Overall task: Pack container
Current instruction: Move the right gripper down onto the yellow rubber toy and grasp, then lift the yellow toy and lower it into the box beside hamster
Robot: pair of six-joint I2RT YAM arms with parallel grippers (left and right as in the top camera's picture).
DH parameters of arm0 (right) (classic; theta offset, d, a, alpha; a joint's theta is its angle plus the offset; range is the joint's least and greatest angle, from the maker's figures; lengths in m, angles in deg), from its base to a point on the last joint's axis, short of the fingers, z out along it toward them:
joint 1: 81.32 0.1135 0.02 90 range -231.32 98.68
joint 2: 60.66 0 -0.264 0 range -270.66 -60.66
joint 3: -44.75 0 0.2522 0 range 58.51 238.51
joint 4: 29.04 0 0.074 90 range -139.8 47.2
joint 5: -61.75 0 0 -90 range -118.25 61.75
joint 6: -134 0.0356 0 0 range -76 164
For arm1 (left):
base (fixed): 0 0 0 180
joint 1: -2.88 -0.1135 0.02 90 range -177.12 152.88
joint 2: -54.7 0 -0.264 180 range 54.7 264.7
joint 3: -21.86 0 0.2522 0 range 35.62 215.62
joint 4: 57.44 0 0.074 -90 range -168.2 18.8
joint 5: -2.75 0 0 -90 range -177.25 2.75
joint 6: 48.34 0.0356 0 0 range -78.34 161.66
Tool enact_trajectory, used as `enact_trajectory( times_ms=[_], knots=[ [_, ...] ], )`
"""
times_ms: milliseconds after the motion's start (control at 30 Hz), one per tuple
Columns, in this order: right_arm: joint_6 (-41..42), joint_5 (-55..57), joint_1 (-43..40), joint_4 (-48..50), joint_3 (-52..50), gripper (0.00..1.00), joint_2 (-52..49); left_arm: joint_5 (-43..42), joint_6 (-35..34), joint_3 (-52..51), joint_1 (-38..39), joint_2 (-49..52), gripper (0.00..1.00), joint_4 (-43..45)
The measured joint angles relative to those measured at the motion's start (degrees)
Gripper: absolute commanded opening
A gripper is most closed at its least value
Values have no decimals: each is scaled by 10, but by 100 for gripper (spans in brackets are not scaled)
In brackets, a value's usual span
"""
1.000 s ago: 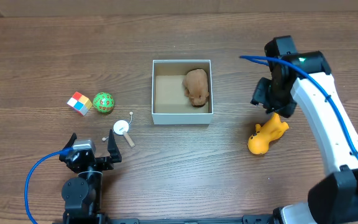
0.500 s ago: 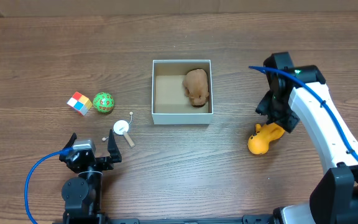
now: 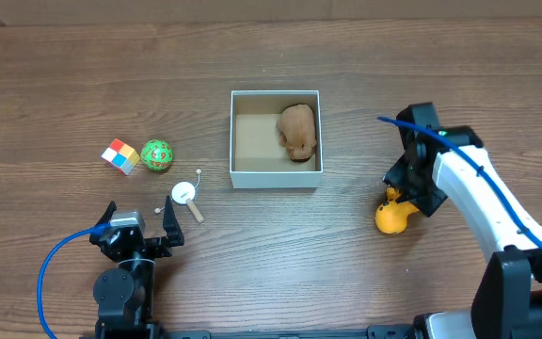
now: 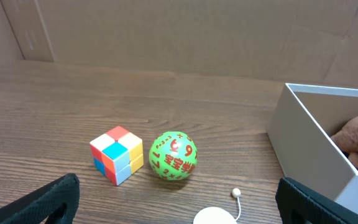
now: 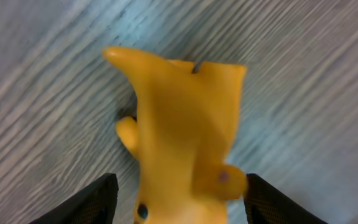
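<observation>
Right end effector (image 5: 178,202) straddles yellow toy (image 5: 179,118); overhead hides its fingers.

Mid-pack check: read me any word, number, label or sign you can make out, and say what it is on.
"9" (or a turned 6), in red, on the green round ball, left wrist view.
Other red marks on that ball: too blurred to read.
White-walled square container, multicoloured cube, yellow plastic toy: no text visible.
</observation>
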Motion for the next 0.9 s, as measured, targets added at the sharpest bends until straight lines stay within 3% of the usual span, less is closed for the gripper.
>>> enact_trajectory(
  times_ms=[200,333,467,533,700,900],
  knots=[
    [1,-9,0,21,-30,63,0,0,0,0,0,0,100,0],
    [0,-10,0,30,-33,55,0,0,0,0,0,0,100,0],
    [-1,-12,0,54,-48,18,0,0,0,0,0,0,100,0],
    [-1,-14,0,59,-55,4,0,0,0,0,0,0,100,0],
    [-8,-16,0,63,-56,4,0,0,0,0,0,0,100,0],
    [-83,-19,2,24,-21,4,0,0,0,0,0,0,100,0]
  ],
)
